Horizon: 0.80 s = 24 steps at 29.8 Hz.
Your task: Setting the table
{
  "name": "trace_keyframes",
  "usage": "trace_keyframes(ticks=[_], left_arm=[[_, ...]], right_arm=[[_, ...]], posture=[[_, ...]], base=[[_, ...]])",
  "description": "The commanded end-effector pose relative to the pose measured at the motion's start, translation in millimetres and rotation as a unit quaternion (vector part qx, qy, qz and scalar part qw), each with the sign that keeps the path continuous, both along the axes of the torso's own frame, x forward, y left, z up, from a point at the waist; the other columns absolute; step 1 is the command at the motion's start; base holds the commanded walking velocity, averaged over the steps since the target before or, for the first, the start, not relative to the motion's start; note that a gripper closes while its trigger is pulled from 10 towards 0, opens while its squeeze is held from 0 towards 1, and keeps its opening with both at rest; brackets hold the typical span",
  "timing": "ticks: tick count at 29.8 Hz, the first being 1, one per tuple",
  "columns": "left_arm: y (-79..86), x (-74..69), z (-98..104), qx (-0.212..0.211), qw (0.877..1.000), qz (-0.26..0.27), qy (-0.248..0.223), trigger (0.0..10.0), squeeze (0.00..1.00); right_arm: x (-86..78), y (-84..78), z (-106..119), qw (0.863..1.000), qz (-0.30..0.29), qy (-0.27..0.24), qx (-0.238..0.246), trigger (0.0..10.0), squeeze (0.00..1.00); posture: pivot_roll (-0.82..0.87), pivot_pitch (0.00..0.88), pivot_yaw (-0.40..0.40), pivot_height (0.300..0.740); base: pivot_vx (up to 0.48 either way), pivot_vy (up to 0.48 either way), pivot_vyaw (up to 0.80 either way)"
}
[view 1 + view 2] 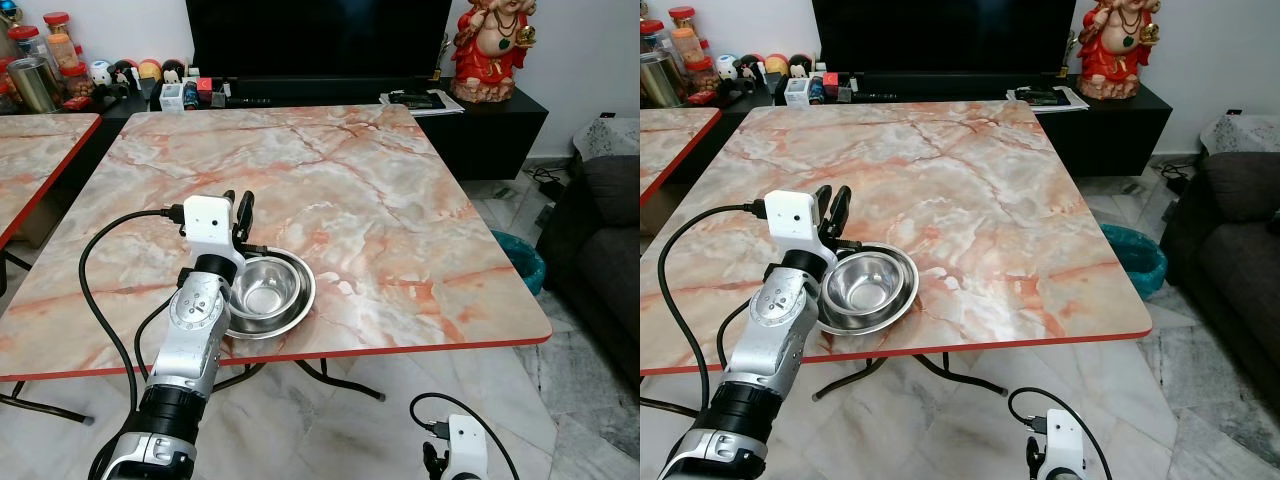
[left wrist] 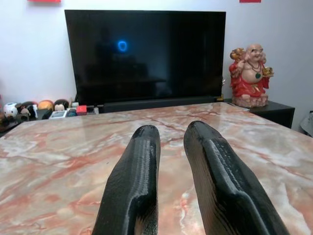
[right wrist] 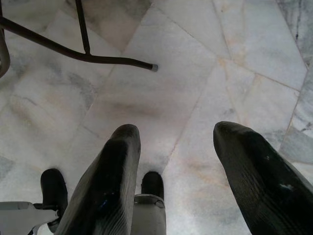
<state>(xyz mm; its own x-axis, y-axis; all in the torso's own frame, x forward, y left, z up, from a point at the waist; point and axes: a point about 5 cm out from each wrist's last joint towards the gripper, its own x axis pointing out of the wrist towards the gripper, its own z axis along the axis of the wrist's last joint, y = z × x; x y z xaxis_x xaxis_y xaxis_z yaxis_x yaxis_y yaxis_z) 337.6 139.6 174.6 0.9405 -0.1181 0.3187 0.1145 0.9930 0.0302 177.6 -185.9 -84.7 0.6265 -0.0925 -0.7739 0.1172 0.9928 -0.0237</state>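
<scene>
step: bowl placement looking done; the stacked shiny steel bowls [image 1: 265,293] are sitting on the pink-veined marble desk with red edging [image 1: 400,210], close to its near edge, at about the near-edge middle
task progress: judging early-to-mid; nothing else of a table setting is lying on the desk by the bowls
left end effector [image 1: 240,207]: hanging just beyond the bowls' far-left rim, well above the desk, pointing toward the black TV screen [image 2: 146,54]
left opening: the two black fingers [image 2: 134,186] are standing slightly apart, a narrow gap between them, nothing gripped between them in the left wrist view
left contact: cannot tell whether the wrist body is touching the bowls' rim; it is overlapping the rim in both eye views
right end effector [image 3: 178,161]: hanging idle below the desk's near edge, pointing down at the pale marble floor tiles [image 3: 195,73]
right opening: fingers spread wide, holding nothing
next move (judgement): pulling the left arm up and back clear of the bowls without nudging them, since they are sitting near the desk edge
risk (judgement): the arm's black cable [image 1: 105,290] looping beside the bowls could be snagging the rim on retreat
landmark extras: red laughing-Buddha figure [image 1: 495,45] standing on the black cabinet behind the desk, well apart from the bowls
</scene>
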Motion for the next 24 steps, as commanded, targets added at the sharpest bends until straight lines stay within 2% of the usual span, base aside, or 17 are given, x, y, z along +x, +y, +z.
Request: trace_keyframes(ticks=[1,4,13,24], left_arm=[[0.8,1.3,1,0.015,1.000,0.001,-0.004,10.0,0.00],[-4.5,3.8,8,0.013,1.000,-0.007,-0.016,10.0,0.00],[-8.1,6.6,20,0.001,0.999,-0.008,-0.039,10.0,0.00],[-0.4,7.7,26,0.002,0.999,0.004,-0.046,10.0,0.00]], right_arm=[[-1.0,1.8,-1,1.000,0.005,-0.001,0.001,10.0,0.00],[5.9,3.2,3,1.000,0.010,-0.009,0.001,10.0,0.00],[6.7,-0.3,4,1.000,0.000,-0.014,-0.005,10.0,0.00],[3.1,-3.0,2,1.000,-0.019,-0.013,-0.003,10.0,0.00]], posture=[[0.01,0.000,-0.002,0.736],[0.01,0.000,0.001,0.736],[0.01,0.000,-0.009,0.736],[0.02,0.000,-0.002,0.736]], base=[[0.000,0.277,0.00],[0.000,0.301,0.00],[0.000,0.464,0.00],[0.000,0.480,0.00]])
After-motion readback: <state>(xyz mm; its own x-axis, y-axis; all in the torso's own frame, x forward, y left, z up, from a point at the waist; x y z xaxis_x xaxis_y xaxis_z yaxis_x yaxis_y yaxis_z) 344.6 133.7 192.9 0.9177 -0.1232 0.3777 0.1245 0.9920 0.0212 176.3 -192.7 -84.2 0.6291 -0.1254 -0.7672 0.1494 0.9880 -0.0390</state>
